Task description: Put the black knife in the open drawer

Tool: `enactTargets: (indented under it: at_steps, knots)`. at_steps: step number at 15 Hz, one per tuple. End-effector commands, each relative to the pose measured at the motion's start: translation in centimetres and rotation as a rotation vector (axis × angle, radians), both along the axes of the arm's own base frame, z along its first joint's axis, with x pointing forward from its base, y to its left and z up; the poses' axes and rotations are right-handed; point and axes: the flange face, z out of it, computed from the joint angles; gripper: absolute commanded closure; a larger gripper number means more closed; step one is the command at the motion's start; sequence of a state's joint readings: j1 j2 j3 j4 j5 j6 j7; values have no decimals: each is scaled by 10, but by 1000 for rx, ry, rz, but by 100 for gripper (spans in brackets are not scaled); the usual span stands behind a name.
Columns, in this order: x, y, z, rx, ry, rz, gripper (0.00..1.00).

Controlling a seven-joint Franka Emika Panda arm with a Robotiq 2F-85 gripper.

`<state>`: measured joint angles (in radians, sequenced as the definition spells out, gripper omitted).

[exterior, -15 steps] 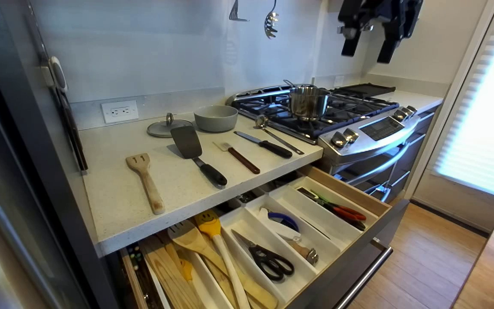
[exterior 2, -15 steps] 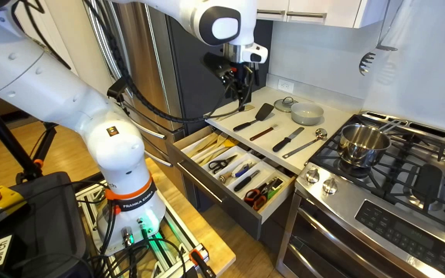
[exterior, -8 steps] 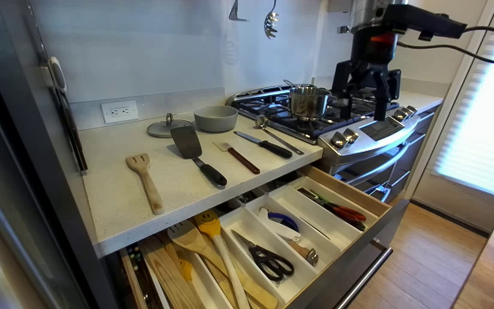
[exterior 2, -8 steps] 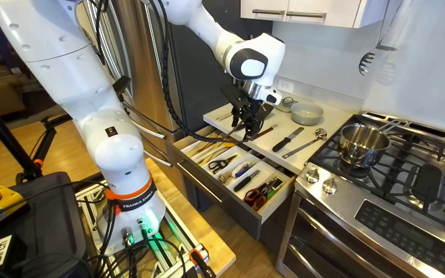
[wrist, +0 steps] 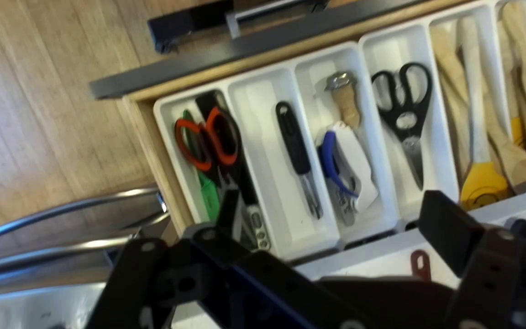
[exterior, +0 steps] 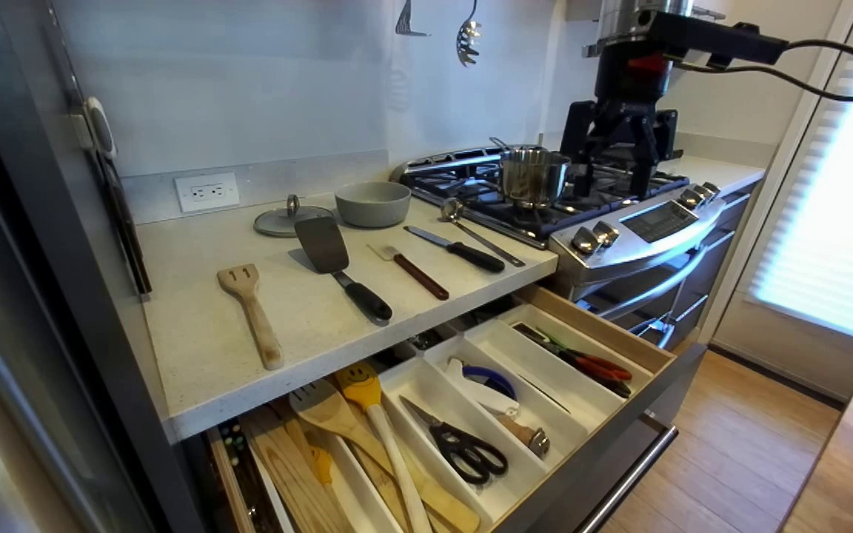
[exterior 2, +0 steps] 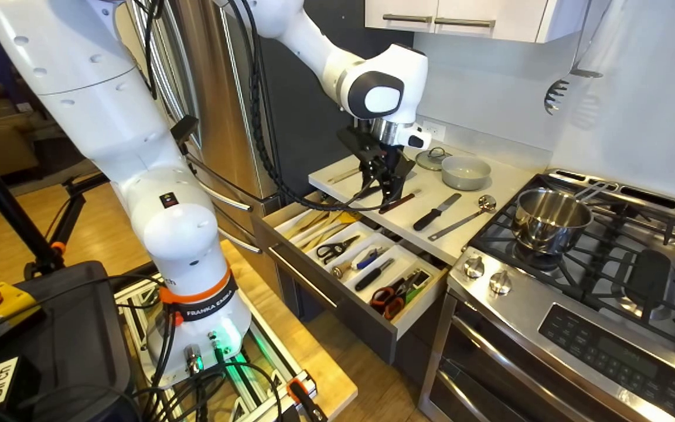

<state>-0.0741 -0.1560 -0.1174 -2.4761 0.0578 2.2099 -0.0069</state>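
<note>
The black knife lies flat on the pale counter, black handle (exterior: 476, 257) toward the front edge and narrow blade toward the back. In an exterior view its handle (exterior 2: 427, 219) lies between a red-brown tool and a ladle. It does not show in the wrist view. The open drawer (exterior: 586, 485) is pulled out below the counter; its dark front also shows in an exterior view (exterior 2: 367, 328) and the wrist view (wrist: 244, 49). My gripper (exterior: 611, 183) is open and empty, pointing down above the drawer and counter edge. In the wrist view the fingertips (wrist: 334, 214) are wide apart.
On the counter are a wooden spatula (exterior: 256, 318), black spatula (exterior: 323, 244), red-brown tool (exterior: 420, 277), ladle (exterior: 482, 238), lid (exterior: 278, 222) and bowl (exterior: 372, 203). A pot (exterior 2: 548, 223) stands on the stove. The drawer holds orange scissors (wrist: 217, 137), black scissors (wrist: 404, 105) and a black-handled tool (wrist: 292, 137).
My gripper has come down from higher up and shifted toward the knife's side of the counter. Over the last half second it moved only slightly. It stays open; the knife has not moved.
</note>
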Motion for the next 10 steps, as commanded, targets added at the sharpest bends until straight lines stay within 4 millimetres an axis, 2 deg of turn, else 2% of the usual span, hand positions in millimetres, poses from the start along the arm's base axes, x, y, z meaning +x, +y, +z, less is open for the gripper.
enactTargets:
  at_steps: [1, 4, 7, 10]
  knots:
    - [24, -13, -15, -154, -121, 68, 0]
    - [63, -33, -41, -229, -264, 84, 0]
    - [97, -45, -74, -222, -309, 55, 0]
    - [130, -38, -104, -198, -293, 60, 0]
